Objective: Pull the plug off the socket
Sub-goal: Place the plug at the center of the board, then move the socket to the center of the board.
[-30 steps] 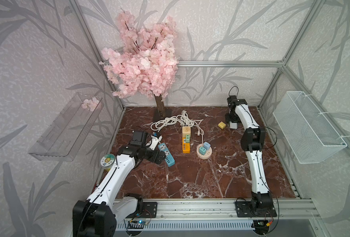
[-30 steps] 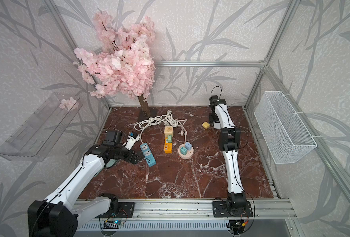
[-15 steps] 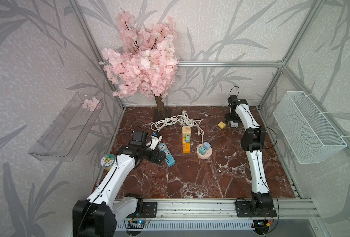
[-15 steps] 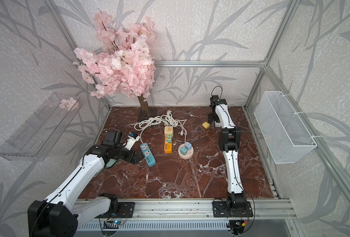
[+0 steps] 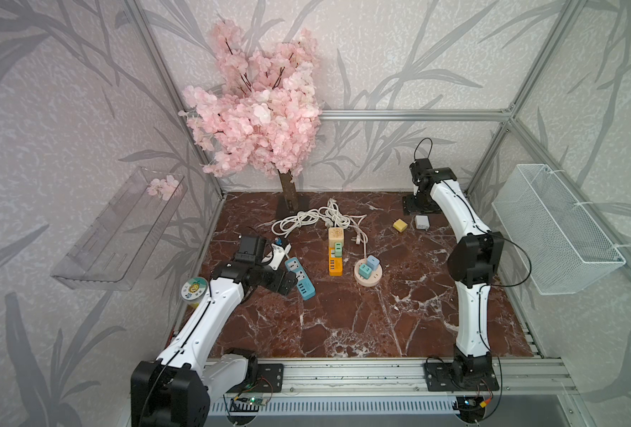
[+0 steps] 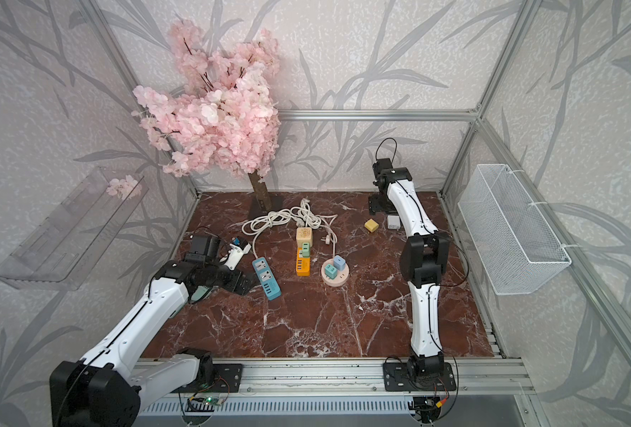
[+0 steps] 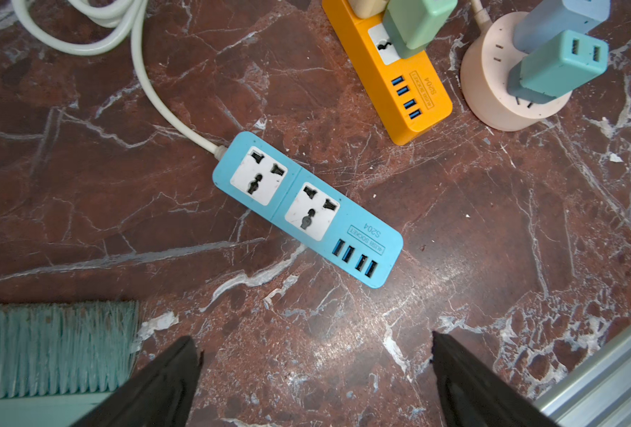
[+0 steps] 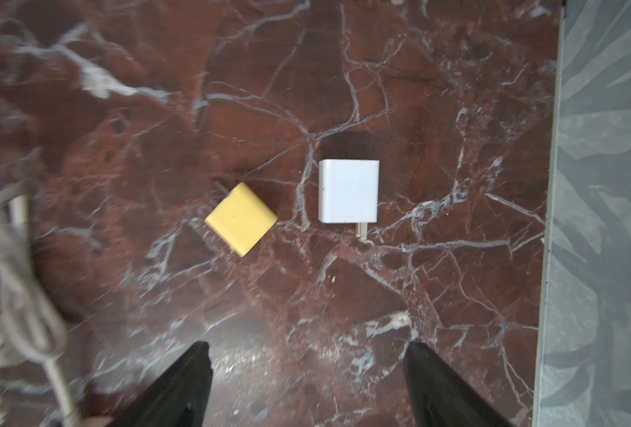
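Note:
A green plug (image 7: pixel 414 26) sits in the orange socket strip (image 5: pixel 335 258). Teal (image 7: pixel 554 70) and pale blue (image 7: pixel 554 18) plugs stand in the round pink socket (image 5: pixel 368 273). The blue socket strip (image 7: pixel 306 207) has both outlets empty. My left gripper (image 7: pixel 316 369) is open beside the blue strip's near end and holds nothing. A yellow plug (image 8: pixel 240 219) and a white plug (image 8: pixel 348 191) lie loose at the back right. My right gripper (image 8: pixel 306 377) hangs open over them, empty.
White cords (image 5: pixel 314 218) coil behind the strips by the cherry tree (image 5: pixel 255 122). A teal brush (image 7: pixel 51 347) and a tape roll (image 5: pixel 193 288) lie near the left arm. A wire basket (image 5: pixel 554 229) hangs on the right wall and a clear shelf (image 5: pixel 118 229) on the left.
The right gripper's jaws have spread wider above the loose white plug. The left arm has not moved.

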### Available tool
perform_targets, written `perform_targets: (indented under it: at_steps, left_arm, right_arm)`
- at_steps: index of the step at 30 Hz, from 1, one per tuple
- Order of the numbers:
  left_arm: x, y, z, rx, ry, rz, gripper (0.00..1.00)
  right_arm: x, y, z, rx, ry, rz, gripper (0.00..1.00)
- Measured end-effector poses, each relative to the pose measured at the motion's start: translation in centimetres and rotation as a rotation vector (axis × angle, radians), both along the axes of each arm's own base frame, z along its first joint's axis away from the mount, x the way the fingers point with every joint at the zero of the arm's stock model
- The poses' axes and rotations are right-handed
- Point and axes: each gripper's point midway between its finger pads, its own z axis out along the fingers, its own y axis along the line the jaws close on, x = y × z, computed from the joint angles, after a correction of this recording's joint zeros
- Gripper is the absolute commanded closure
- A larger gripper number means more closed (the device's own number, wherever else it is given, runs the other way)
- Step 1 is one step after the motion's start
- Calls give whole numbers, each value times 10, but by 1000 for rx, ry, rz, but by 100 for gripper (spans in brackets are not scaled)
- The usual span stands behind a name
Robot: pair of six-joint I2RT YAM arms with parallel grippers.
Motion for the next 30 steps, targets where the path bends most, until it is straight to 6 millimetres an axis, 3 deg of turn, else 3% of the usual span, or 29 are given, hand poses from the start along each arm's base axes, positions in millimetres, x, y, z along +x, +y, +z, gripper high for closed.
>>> perform_targets:
  at_steps: [3,6,9,12,17,21,27,30]
  left_arm:
    - [4,2,1,13,-14,10,0]
    - [8,4,2,20,-26,16,1]
    - [12,5,3,28,-41,22,0]
    - [15,5,4,25,-53,32,0]
    - [18,6,5,25,-61,42,0]
    - [19,7,5,23,-62,54,1]
    - [22,10,6,36,-71,72,1]
    - [22,10,6,37,-72,74,1]
  right_arm:
    - [-25,32,28,24,-75,65,15]
    - [-55,74,37,58,-114,154,16]
    - [-87,119,25,88,-118,247,17]
    - [-116,162,-1,100,-89,336,18]
    - [-146,221,-27,117,-67,444,22]
    - [-150,249,-43,132,-58,461,22]
    - [-160,272,-72,112,-35,460,18]
    - [-165,283,-77,109,-51,462,18]
